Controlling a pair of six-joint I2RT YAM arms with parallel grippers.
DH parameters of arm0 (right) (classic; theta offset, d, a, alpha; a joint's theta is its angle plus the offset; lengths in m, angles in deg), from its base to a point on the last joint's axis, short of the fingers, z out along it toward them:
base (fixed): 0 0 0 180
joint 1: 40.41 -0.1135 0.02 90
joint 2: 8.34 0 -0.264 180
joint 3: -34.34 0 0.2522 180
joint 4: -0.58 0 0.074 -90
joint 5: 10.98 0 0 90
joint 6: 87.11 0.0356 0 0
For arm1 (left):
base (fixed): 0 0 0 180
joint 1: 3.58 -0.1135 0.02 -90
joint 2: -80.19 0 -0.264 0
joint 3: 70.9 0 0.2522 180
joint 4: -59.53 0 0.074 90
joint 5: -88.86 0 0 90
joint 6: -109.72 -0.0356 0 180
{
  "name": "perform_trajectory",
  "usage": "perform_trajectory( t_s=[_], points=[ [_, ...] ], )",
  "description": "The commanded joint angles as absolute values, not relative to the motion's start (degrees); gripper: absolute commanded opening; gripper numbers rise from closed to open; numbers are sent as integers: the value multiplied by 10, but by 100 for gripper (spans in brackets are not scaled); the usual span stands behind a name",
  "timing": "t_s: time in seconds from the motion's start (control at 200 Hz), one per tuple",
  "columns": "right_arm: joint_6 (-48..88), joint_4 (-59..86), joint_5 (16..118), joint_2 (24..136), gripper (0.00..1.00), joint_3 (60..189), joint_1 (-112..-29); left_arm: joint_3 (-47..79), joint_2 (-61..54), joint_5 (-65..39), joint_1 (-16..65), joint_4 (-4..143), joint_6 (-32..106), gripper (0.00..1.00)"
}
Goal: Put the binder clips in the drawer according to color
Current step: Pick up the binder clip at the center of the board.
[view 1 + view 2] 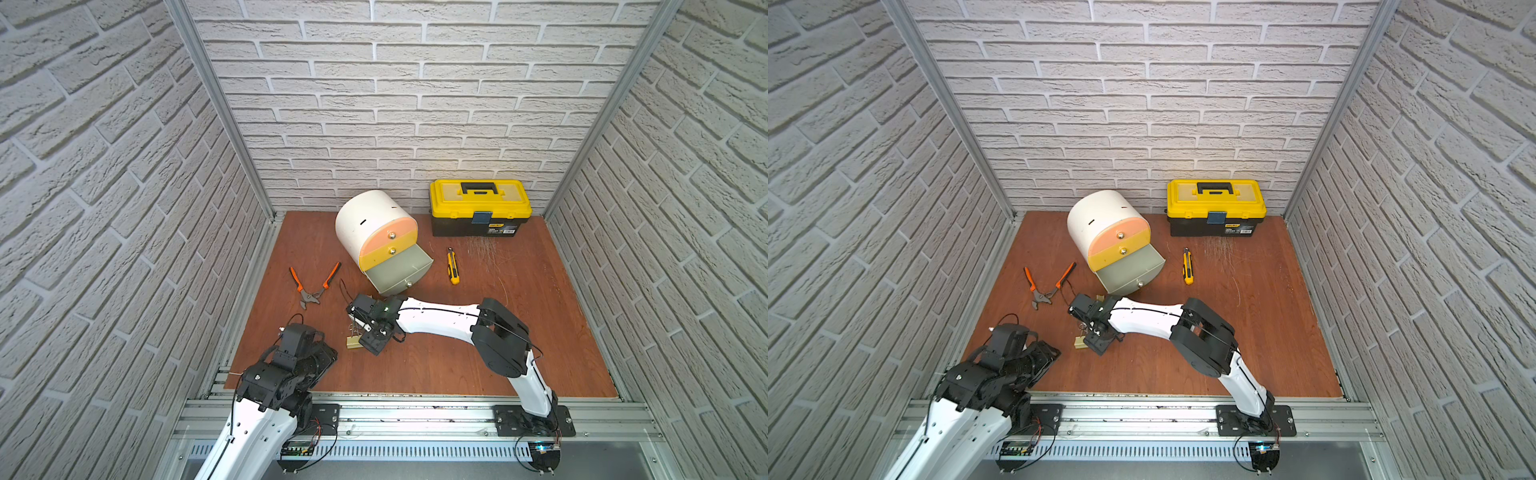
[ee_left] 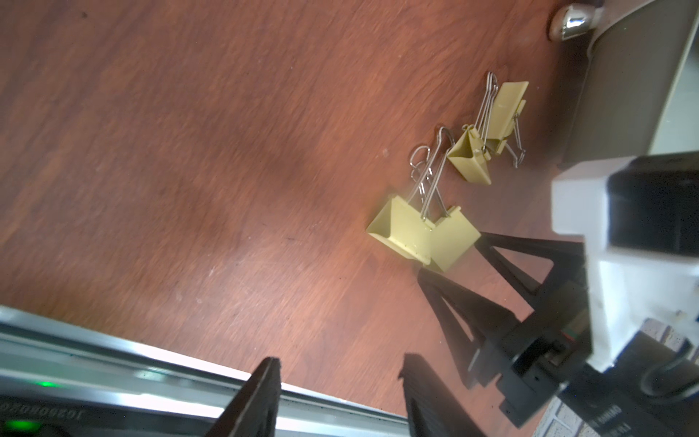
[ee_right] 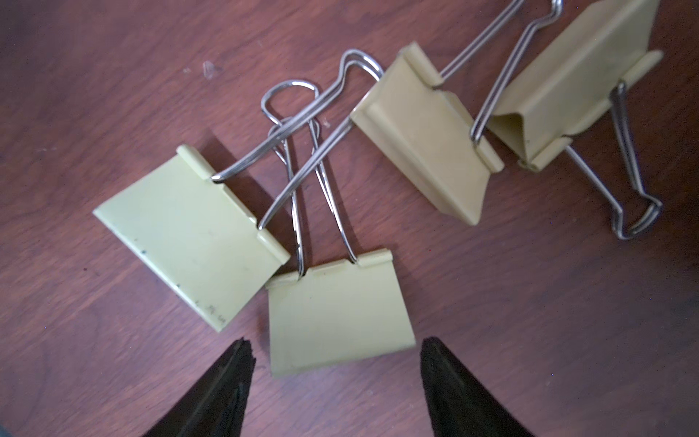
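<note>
Several pale yellow binder clips [image 3: 189,234] lie in a loose row on the wooden table, their silver handles crossing. My right gripper [image 3: 334,348] is open just above the table. Its black fingertips [image 3: 238,363] stand either side of the nearest clip [image 3: 336,314] without touching it. In both top views the arm hides most of the clips [image 1: 353,343] [image 1: 1080,343]. The drawer [image 1: 370,224] stands behind them with its grey bottom drawer [image 1: 399,270] pulled out; the peach and yellow fronts are shut. My left gripper [image 2: 340,363] hangs open and empty over the table's front left edge.
Orange-handled pliers [image 1: 313,284] lie left of the drawer. To its right lies a yellow-black utility knife [image 1: 453,266]. A yellow-and-black toolbox [image 1: 480,208] stands at the back right. Aluminium rails [image 1: 415,411] run along the front edge, and brick-pattern walls close in three sides.
</note>
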State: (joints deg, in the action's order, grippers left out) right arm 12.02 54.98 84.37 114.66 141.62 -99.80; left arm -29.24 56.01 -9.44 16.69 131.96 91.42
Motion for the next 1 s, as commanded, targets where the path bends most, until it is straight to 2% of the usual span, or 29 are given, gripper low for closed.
perform_trajectory(
  t_s=[0.0,0.585,0.845,0.995],
  points=[
    [104,534,831,1142,75,1423,-994,-298,564,-98,164,1363,915,57],
    [90,537,800,1174,70,1452,-982,-288,541,-97,162,1350,914,57],
    [96,544,798,1186,62,1465,-982,-282,533,-96,160,1347,914,57],
    [96,539,804,1167,54,1450,-982,-281,533,-94,160,1346,913,57]
  ],
)
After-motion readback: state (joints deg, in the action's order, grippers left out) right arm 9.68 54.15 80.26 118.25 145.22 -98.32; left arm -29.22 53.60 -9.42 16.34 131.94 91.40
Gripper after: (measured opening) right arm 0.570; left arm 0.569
